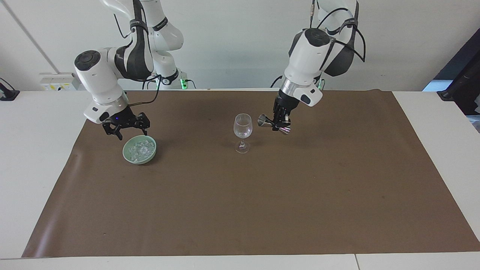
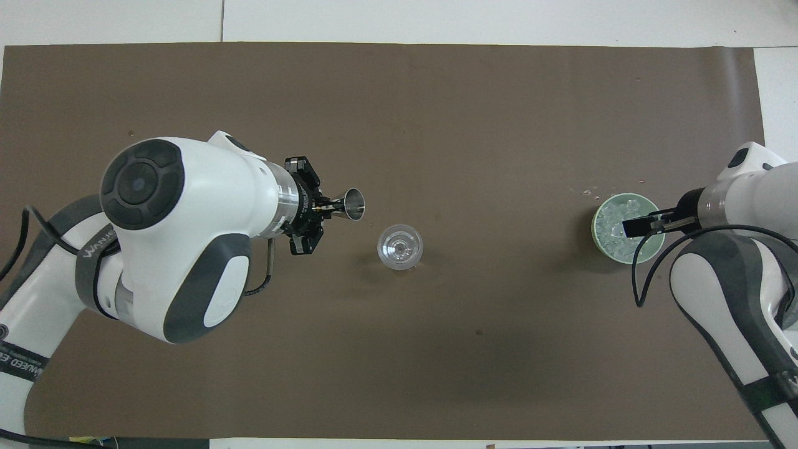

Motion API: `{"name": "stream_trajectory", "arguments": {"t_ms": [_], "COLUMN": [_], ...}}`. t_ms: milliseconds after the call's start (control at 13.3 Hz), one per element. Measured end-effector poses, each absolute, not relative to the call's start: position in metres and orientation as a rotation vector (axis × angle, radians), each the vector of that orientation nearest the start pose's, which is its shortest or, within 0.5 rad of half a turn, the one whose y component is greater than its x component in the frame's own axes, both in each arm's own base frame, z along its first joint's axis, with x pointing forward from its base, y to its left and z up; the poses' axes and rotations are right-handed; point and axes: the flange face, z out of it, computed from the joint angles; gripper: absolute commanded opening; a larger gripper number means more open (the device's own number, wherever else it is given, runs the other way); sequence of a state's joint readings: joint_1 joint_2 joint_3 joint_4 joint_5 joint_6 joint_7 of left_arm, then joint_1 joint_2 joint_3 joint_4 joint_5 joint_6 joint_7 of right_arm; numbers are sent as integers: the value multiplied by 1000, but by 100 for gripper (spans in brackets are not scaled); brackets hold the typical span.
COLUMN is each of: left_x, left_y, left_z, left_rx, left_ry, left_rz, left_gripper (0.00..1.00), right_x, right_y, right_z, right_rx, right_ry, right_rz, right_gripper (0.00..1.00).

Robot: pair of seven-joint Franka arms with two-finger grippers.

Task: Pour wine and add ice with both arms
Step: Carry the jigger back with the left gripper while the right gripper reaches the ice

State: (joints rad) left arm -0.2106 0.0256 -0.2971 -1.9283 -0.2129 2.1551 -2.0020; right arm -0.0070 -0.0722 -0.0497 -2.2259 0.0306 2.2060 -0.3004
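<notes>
At centre frame in the facing view, the left gripper (image 1: 280, 120) clamps a shiny steel double-cone jigger (image 1: 273, 125) beside the clear stemmed wine glass (image 1: 242, 132). At left, the right gripper (image 1: 126, 129) hangs spread wide over the pale green bowl (image 1: 127, 154) of clear ice cubes (image 1: 140, 150).

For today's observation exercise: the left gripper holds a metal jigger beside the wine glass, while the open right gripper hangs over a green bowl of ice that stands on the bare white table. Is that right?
Not quite. The green bowl of ice stands on the brown mat, as the facing view shows. The left gripper does hold the jigger beside the wine glass, and the open right gripper hangs over the bowl.
</notes>
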Motion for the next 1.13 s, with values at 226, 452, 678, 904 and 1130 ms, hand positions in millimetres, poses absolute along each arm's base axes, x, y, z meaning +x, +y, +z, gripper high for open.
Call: {"name": "stream_trajectory", "arguments": {"t_ms": [226, 452, 678, 904, 1130], "left_x": [532, 551, 556, 558, 559], "left_y": [-234, -155, -84, -21, 17], "left_z": [476, 461, 440, 429, 415], "left_rx": [1885, 1778, 1732, 1665, 1611], "left_ry": [2052, 1976, 1928, 1888, 1877], "left_rz": [-340, -443, -466, -492, -512], "left_gripper": [0, 0, 0, 0, 0], "right_x": [523, 524, 524, 524, 520], "right_y": [-30, -31, -33, -32, -21], "right_z": [392, 370, 354, 353, 348], "right_rx": [-3097, -3091, -3079, -3043, -2999], "right_ry": [-454, -546, -631, -801, -949], "right_rz": [-131, -160, -148, -141, -123], "right_gripper": [97, 84, 74, 62, 59]}}
